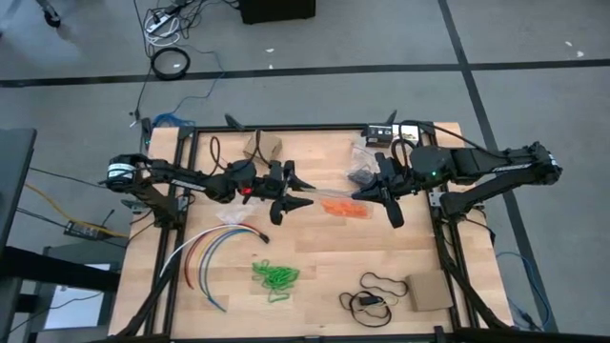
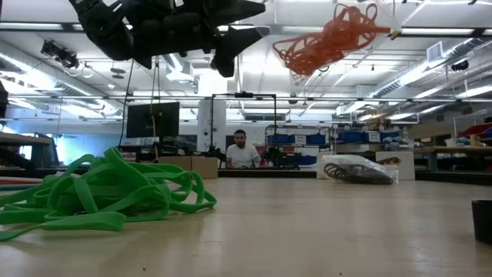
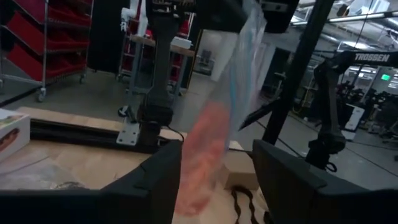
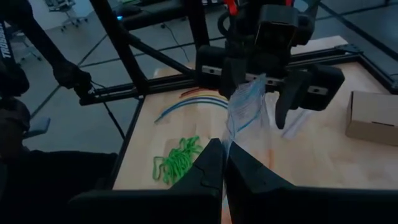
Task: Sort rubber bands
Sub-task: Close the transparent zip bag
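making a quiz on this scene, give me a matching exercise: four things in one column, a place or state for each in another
Things:
1. green bands
2. orange bands
3. right end effector
4. cardboard box

Places or states:
A. shut on a clear bag
B. heaped on the table's near side, left of centre
C. inside a clear bag held up between the arms
D. flat by the table's near right corner

Pairs: 1-B, 2-C, 3-A, 4-D

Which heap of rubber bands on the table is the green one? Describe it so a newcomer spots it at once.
Start from the wooden table in the high view and go to its front half, left of centre. Just right of the fanned coloured cables lies the green rubber band heap. It alone is bright green; the orange bands sit farther back, between the arms.
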You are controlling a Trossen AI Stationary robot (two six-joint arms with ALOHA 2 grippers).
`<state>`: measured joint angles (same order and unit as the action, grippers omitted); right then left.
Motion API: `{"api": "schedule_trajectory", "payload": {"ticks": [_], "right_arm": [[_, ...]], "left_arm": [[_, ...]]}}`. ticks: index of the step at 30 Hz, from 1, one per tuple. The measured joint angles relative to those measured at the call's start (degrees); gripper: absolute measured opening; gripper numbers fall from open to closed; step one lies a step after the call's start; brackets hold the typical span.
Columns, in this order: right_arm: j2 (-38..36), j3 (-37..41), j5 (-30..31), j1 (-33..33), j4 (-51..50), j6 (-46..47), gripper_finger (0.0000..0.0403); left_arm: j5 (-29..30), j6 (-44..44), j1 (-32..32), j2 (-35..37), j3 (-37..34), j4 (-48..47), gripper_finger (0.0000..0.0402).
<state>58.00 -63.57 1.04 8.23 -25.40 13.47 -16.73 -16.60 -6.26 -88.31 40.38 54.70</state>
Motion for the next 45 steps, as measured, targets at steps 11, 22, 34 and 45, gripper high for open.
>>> {"api": "schedule_trajectory", "payload": {"ticks": [11,22,34,45], "right_arm": [[0.02,0.0,0.29,0.0,-0.69,-0.07,0.0],[0.02,0.0,0.46,0.0,-1.46,-0.13,0.0],[0.02,0.0,0.46,0.0,-2.14,0.05,0.0],[0.02,0.0,0.44,0.0,-3.13,0.47,0.0]], "left_arm": [[-0.09,-0.33,-0.04,0.0,0.02,1.81,0.0203],[-0.09,0.61,-0.04,0.0,0.0,-0.21,0.0153],[-0.59,0.72,-0.07,0.0,0.0,-0.17,0.0066],[-2.65,-0.44,-0.53,0.02,0.0,-0.11,0.0066]]}}
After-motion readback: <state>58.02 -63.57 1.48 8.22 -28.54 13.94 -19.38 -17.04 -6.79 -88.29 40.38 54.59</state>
